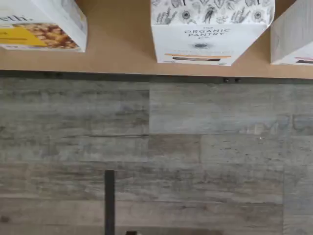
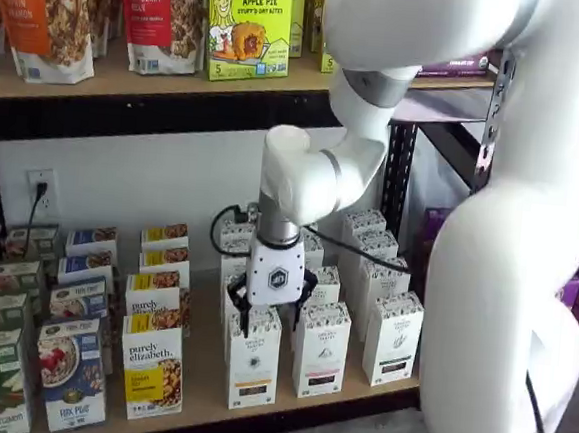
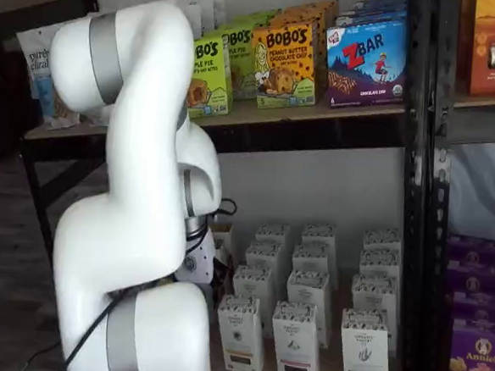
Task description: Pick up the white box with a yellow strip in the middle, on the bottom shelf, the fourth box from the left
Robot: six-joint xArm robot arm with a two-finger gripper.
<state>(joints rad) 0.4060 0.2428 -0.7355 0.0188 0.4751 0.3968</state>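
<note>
The white Organic Pantry box with a yellow-orange strip stands at the front of the bottom shelf, upright. It also shows in the wrist view and in a shelf view. My gripper hangs straight down just above and in front of the box's top. Its two black fingers stand apart with a gap between them, one near each side of the box top. They hold nothing. In a shelf view the arm hides the fingers, and only a part of the gripper's body shows.
A purely elizabeth box with a yellow patch stands just left of the target, and another Organic Pantry box just right. More rows stand behind. The wooden shelf board ends at a dark front edge, with grey plank floor below.
</note>
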